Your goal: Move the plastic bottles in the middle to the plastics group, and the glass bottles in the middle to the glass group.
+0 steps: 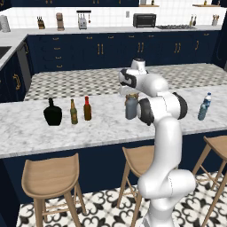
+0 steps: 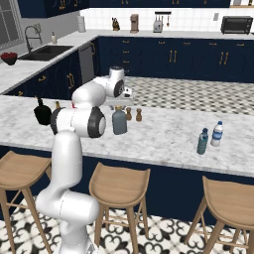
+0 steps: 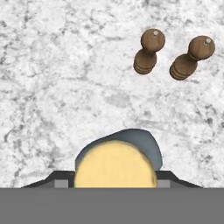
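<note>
The wide grey bottle (image 1: 131, 109) (image 2: 119, 124) with a tan cap (image 3: 114, 162) stands upright mid-counter. My gripper (image 1: 131, 95) (image 2: 119, 105) (image 3: 114, 180) comes down on it from above, a finger pressed to each side of the cap. At the left end stand the squat black bottle (image 1: 52, 113) (image 2: 42, 114), the amber-green beer bottle (image 1: 73, 112) and the small red-brown bottle (image 1: 87, 109) in a row. At the right end the blue bottle (image 1: 202, 111) (image 2: 202, 142) stands beside the clear water bottle (image 1: 207, 99) (image 2: 217, 134).
Two brown wooden shakers (image 3: 148, 52) (image 3: 190, 54) (image 2: 134, 114) stand on the marble counter (image 1: 102, 128) just beyond the grey bottle. Wooden stools (image 1: 51, 177) line the counter's near side. A sink (image 2: 47, 52) sits on the far counter.
</note>
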